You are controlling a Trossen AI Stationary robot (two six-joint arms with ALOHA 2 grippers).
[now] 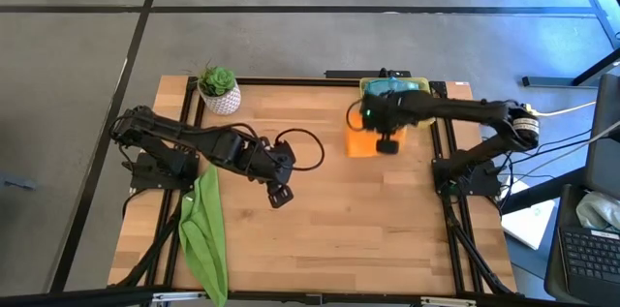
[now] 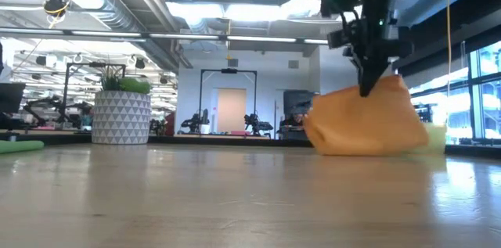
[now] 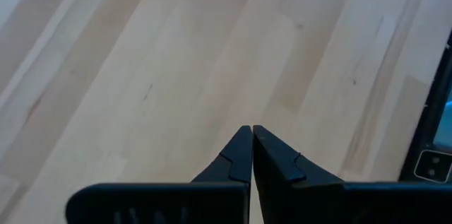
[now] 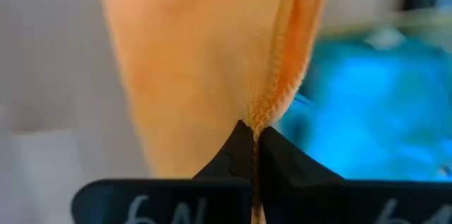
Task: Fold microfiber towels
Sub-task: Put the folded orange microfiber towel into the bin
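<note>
The right gripper (image 1: pixel 387 145), right of centre in the high view, is clamped on a hemmed edge of the orange towel (image 1: pixel 362 142); the right wrist view shows the hem pinched between the closed fingertips (image 4: pixel 244 139), with the cloth hanging away from them. In the low view the towel is lifted into a peak at the gripper while its lower part rests on the table (image 2: pixel 235 193). Teal towels (image 1: pixel 392 85) lie in the yellow tray (image 1: pixel 426 85) at upper right of the high view. The lime green towel (image 1: pixel 204 234) drapes over the table's lower-left edge. The left gripper (image 1: pixel 279 194) hovers at centre-left with its fingers pressed together on nothing, over bare wood. Risk: the pinch holds only a narrow strip of hem, so a fast pull may slip the cloth free. Dragging may also bunch the towel against the tray and leave no flat sheet to fold.
</note>
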